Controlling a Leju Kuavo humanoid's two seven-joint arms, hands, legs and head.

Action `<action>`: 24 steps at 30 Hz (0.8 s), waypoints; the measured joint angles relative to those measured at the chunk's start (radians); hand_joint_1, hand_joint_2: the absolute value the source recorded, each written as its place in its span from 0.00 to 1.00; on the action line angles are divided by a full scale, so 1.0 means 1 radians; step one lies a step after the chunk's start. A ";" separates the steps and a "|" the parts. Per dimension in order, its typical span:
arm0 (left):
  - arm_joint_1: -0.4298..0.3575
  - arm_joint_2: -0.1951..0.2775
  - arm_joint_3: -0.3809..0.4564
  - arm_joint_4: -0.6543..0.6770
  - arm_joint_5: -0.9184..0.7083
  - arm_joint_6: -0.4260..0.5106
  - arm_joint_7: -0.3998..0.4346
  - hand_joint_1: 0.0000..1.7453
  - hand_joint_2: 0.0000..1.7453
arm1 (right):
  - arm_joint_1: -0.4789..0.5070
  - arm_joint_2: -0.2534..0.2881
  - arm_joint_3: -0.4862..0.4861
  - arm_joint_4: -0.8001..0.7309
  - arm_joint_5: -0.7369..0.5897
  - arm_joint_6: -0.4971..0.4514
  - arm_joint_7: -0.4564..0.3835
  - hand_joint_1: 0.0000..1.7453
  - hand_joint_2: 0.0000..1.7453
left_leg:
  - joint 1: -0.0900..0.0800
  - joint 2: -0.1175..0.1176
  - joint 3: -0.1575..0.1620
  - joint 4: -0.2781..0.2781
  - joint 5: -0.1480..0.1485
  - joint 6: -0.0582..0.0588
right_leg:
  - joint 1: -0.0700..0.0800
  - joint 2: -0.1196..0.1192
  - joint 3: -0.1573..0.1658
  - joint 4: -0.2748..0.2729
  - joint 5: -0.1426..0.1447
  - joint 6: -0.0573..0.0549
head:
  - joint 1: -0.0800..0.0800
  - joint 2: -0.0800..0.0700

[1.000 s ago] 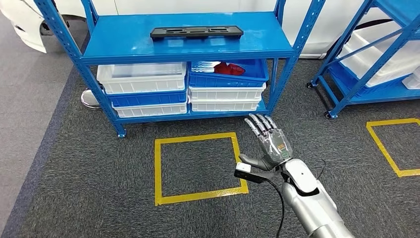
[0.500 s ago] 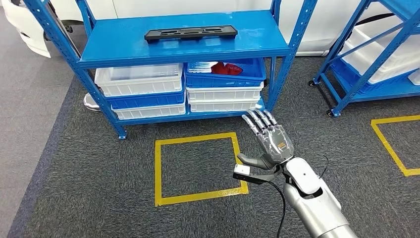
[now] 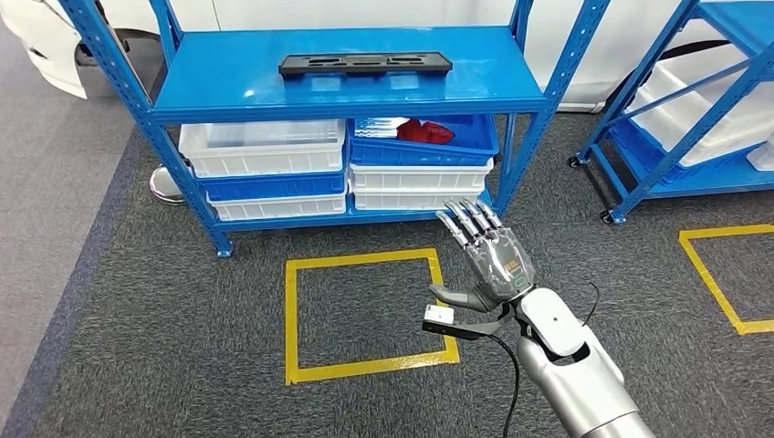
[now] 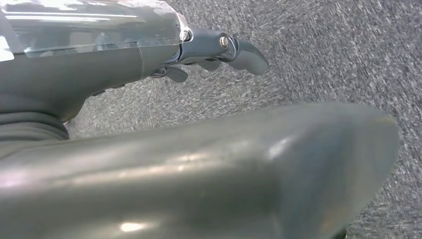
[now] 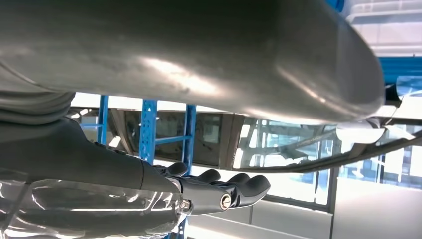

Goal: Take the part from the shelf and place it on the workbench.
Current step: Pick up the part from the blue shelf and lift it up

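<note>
No readable text, number or brand appeared anywhere. The back of the right hand [image 3: 494, 265] carried a small orange-and-green sticker (too small to make out), and the blue shelf [image 3: 228, 78] bore no legible label.
</note>
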 joint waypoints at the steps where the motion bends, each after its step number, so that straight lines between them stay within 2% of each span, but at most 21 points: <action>1: 0.001 0.000 0.000 0.000 0.000 0.000 0.000 0.00 0.00 | 0.002 0.000 0.001 0.000 0.001 0.000 0.000 0.00 0.00 | 0.000 0.000 0.005 0.000 -0.005 0.000 | 0.000 0.000 -0.032 0.041 -0.007 0.000 | 0.000 0.000; 2: 0.002 0.000 0.000 0.000 0.000 0.000 0.000 0.00 0.00 | 0.003 0.000 0.003 0.000 0.001 0.001 0.000 0.00 0.00 | -0.001 -0.001 0.012 0.000 -0.011 -0.001 | 0.000 0.000 -0.047 0.047 0.007 -0.001 | 0.000 0.000; 3: 0.003 0.000 0.000 0.000 0.000 0.000 0.001 0.00 0.00 | 0.004 0.000 0.004 0.000 0.002 0.001 0.000 0.00 0.00 | -0.001 -0.001 0.022 0.000 -0.019 -0.002 | 0.001 0.000 -0.041 0.014 0.042 -0.005 | 0.000 0.000; 5: 0.004 -0.001 0.000 0.000 0.000 0.000 0.001 0.00 0.00 | 0.004 0.000 0.005 0.000 0.002 0.001 0.000 0.00 0.00 | -0.001 -0.002 0.044 -0.001 -0.036 -0.006 | 0.004 0.000 0.006 -0.119 0.132 -0.016 | 0.000 0.000; 6: 0.003 -0.002 0.000 0.000 0.000 0.000 0.001 0.00 0.00 | 0.003 0.000 0.006 0.000 0.001 0.001 0.000 0.00 0.00 | 0.000 -0.002 0.051 -0.002 -0.042 -0.010 | 0.009 -0.001 0.025 -0.175 0.152 -0.022 | 0.000 0.000; 7: 0.002 -0.003 0.000 0.000 0.000 0.000 0.001 0.00 0.00 | 0.003 0.000 0.006 0.000 0.001 0.002 0.000 0.00 0.00 | 0.000 -0.001 0.055 -0.004 -0.048 -0.015 | 0.015 -0.002 0.036 -0.210 0.162 -0.030 | 0.000 0.000; 9: 0.001 -0.005 0.000 0.001 0.000 0.000 0.003 0.00 0.00 | 0.005 -0.001 0.008 0.000 0.001 0.002 0.000 0.00 0.00 | -0.001 0.000 0.065 -0.006 -0.053 -0.025 | 0.023 -0.002 0.043 -0.233 0.149 -0.044 | 0.000 0.000; 11: 0.000 -0.005 0.000 0.001 0.000 0.000 0.004 0.00 0.00 | 0.006 -0.001 0.009 -0.003 0.001 0.002 0.000 0.00 0.00 | -0.002 0.001 0.067 0.014 -0.054 -0.034 | 0.017 0.000 0.066 -0.247 0.148 -0.054 | 0.000 0.000; 12: -0.002 -0.006 0.000 0.001 0.000 0.000 0.005 0.00 0.00 | 0.005 -0.001 0.009 -0.004 0.001 0.002 0.000 0.00 0.00 | -0.002 0.002 0.050 0.049 -0.056 -0.037 | 0.013 0.000 0.080 -0.253 0.143 -0.059 | 0.000 0.000; 13: -0.005 -0.006 0.000 0.001 0.000 0.000 0.005 0.00 0.00 | 0.005 -0.001 0.010 -0.006 0.001 0.002 0.000 0.00 0.00 | -0.001 0.002 0.018 0.106 -0.063 -0.041 | 0.011 -0.001 0.094 -0.257 0.137 -0.062 | 0.000 0.000; 15: -0.005 -0.005 0.000 0.001 0.000 0.000 0.006 0.00 0.00 | 0.007 -0.001 0.011 -0.006 0.001 0.003 0.000 0.00 0.00 | 0.002 0.002 -0.068 0.232 -0.104 -0.048 | 0.011 -0.001 0.117 -0.259 0.119 -0.066 | 0.000 0.000; 16: -0.003 -0.005 0.000 0.001 0.000 0.000 0.007 0.00 0.00 | 0.009 -0.001 0.011 -0.006 0.001 0.003 0.000 0.00 0.00 | 0.002 0.002 -0.104 0.272 -0.128 -0.050 | 0.011 0.000 0.129 -0.259 0.108 -0.066 | 0.000 0.000; 17: -0.001 -0.005 0.000 0.001 0.000 0.000 0.008 0.00 0.00 | 0.012 -0.001 0.011 -0.006 0.001 0.004 0.000 0.00 0.00 | 0.002 0.002 -0.128 0.282 -0.140 -0.052 | 0.011 0.002 0.144 -0.259 0.097 -0.066 | 0.000 0.000; 18: 0.000 -0.005 0.000 0.001 0.000 0.000 0.009 0.00 0.00 | 0.013 -0.001 0.011 -0.006 0.001 0.005 0.000 0.00 0.00 | 0.002 0.002 -0.137 0.260 -0.130 -0.052 | 0.011 0.003 0.160 -0.259 0.085 -0.065 | 0.000 0.000; 19: 0.000 -0.005 0.000 0.001 0.000 0.000 0.009 0.00 0.00 | 0.014 -0.001 0.012 -0.006 0.001 0.005 0.000 0.00 0.00 | 0.002 0.002 -0.133 0.209 -0.093 -0.050 | 0.011 0.004 0.178 -0.258 0.072 -0.063 | 0.000 0.000; 21: 0.002 -0.004 0.000 0.001 -0.001 0.000 0.010 0.00 0.00 | 0.016 0.000 0.012 -0.005 0.001 0.008 0.000 0.00 0.00 | -0.001 0.002 -0.117 0.081 0.025 -0.040 | 0.012 0.005 0.205 -0.256 0.047 -0.056 | 0.000 0.000; 22: 0.002 -0.003 0.000 0.001 -0.001 0.000 0.011 0.00 0.00 | 0.017 0.001 0.012 -0.005 0.001 0.010 0.000 0.00 0.00 | -0.003 0.002 -0.112 0.039 0.068 -0.034 | 0.014 0.006 0.212 -0.254 0.036 -0.051 | 0.000 0.000; 23: 0.002 -0.003 0.000 0.001 -0.002 0.000 0.011 0.00 0.00 | 0.017 0.001 0.013 -0.006 0.001 0.012 0.000 0.00 0.00 | -0.006 0.002 -0.111 0.017 0.090 -0.028 | 0.015 0.007 0.215 -0.251 0.028 -0.045 | 0.000 0.000; 24: 0.002 -0.002 0.000 0.001 -0.002 0.000 0.012 0.00 0.00 | 0.017 0.001 0.013 -0.007 0.000 0.014 0.000 0.00 0.00 | -0.008 0.002 -0.111 0.012 0.088 -0.023 | 0.015 0.008 0.218 -0.249 0.024 -0.038 | 0.000 0.000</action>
